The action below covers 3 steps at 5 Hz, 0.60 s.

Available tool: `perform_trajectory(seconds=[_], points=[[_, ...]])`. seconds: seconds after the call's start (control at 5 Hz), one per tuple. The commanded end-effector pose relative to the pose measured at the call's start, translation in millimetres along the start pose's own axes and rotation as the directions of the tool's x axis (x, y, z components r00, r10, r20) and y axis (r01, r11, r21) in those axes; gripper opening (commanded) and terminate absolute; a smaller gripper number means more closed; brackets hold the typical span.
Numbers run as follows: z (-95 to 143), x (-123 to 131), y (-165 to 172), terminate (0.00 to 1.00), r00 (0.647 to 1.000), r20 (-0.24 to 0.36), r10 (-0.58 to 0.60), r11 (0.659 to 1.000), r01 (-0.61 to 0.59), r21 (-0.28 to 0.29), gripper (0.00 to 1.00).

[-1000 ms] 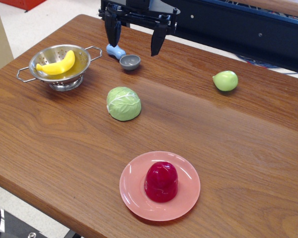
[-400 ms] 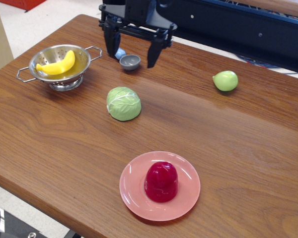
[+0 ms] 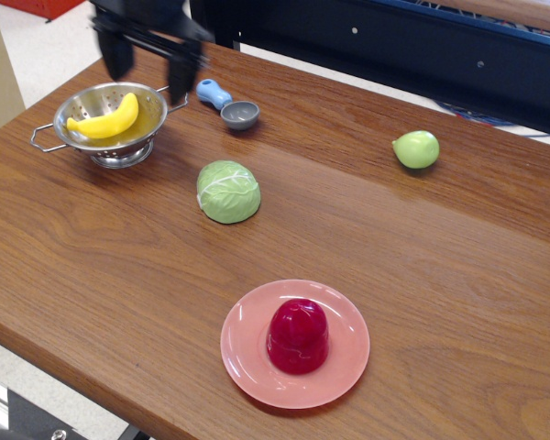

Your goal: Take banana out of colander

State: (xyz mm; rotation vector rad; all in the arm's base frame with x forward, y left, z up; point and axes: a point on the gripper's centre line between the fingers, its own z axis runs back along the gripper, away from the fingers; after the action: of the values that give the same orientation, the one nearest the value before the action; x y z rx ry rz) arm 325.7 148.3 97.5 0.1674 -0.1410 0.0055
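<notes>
Your single view looks down across a glossy, dark-grained wooden table [image 3: 119, 266]; its near edge runs diagonally along the bottom and its far left corner is rounded. The shiny perforated steel colander [image 3: 111, 122] with two wire loop handles sits at the far left, close to the table's left edge. Inside its bowl lies the smooth, curved, bright-yellow toy banana [image 3: 105, 119], spanning the bowl from rim to rim.

You have broad bare wood along the left and near side, and again on the right between the round green fruit [image 3: 416, 148] and the pink plate [image 3: 348, 362]. That plate, near the front edge, carries a glossy dark-red domed object [image 3: 298, 335]. A pale green veined cabbage [image 3: 227, 192] sits mid-table, well apart from the colander. Just right of the colander lies a small grey scoop with a blue handle [image 3: 232, 107].

Your black gripper [image 3: 149, 66] is blurred, above the colander's far rim. Its two fingers [image 3: 181, 71] stand wide apart, with nothing between them, and clear of the banana.
</notes>
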Motion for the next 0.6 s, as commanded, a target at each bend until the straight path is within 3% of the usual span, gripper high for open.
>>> perform_trajectory(seconds=[0.0,0.4], points=[[-0.9,20.1,36.0,0.0,0.993,0.021,-0.118,0.992,0.117,0.057,1.0],[-36.3,13.7,45.6,0.0,0.984,-0.056,-0.17,0.983,0.173,0.063,1.0]])
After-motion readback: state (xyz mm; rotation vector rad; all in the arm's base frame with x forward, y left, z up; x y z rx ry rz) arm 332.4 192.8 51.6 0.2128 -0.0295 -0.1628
